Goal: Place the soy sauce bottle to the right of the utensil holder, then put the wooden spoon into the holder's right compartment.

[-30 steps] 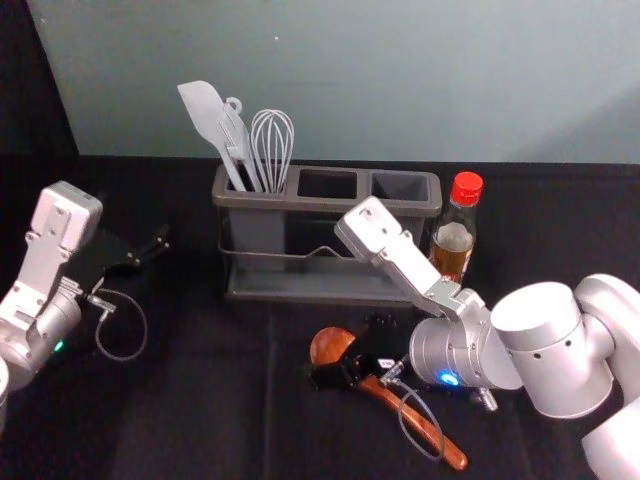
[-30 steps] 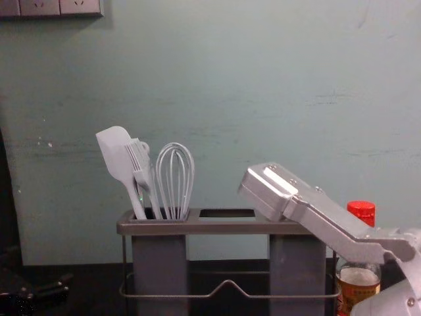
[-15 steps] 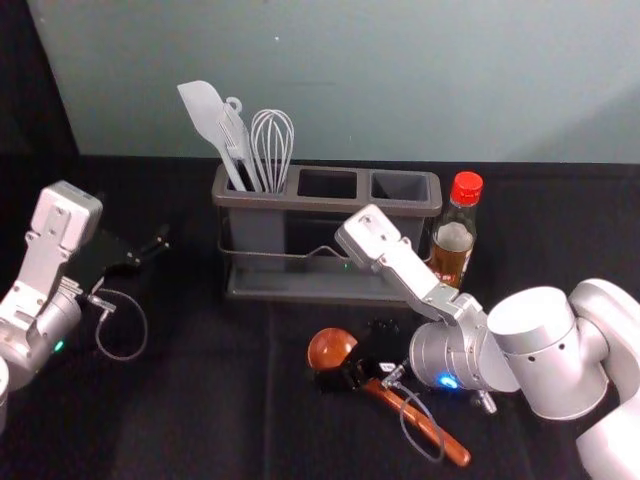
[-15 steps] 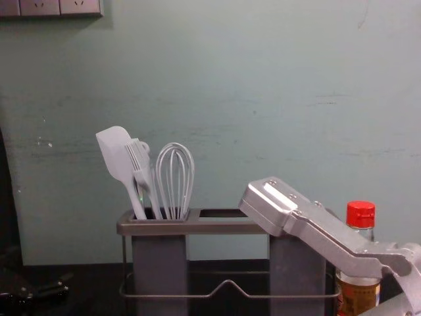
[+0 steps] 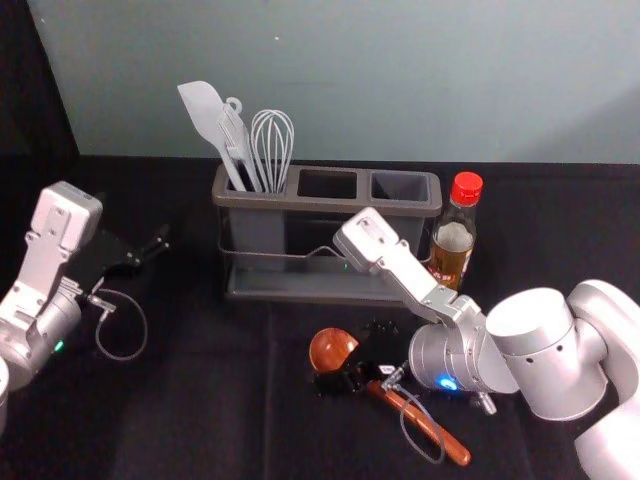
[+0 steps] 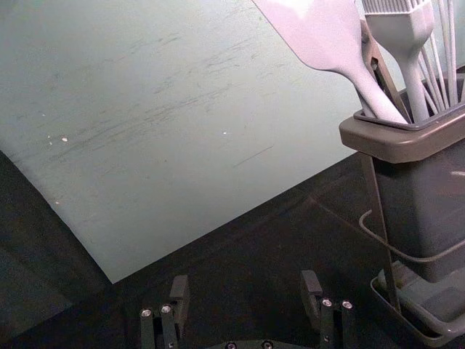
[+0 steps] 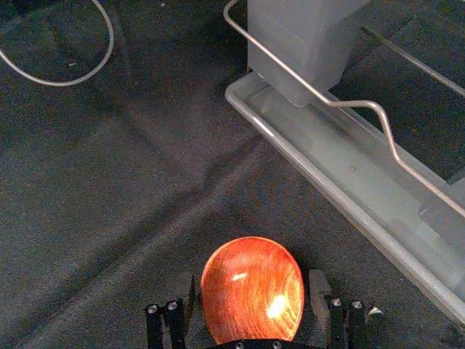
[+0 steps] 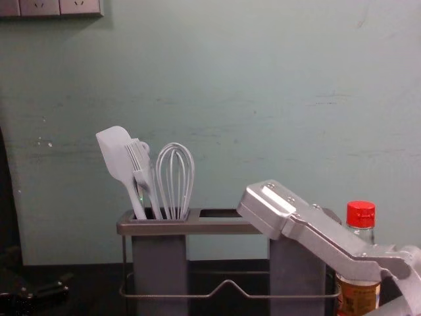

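Right gripper (image 5: 348,356) before holder (image 5: 290,202), fingers open astride one wooden spoon (image 5: 330,346); left gripper (image 5: 138,222) idle, desk's (image 5: 200,400) left, open; chest view: three socket panels (image 8: 39,7).

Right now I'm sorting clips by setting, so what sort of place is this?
Probably a mock kitchen setup: a utensil holder and a soy sauce bottle stand on black cloth.

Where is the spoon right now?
In the head view, the spoon lies on the dark cloth in front of the holder, handle angled toward the robot's near right, bowl between the open right pincer's tips.
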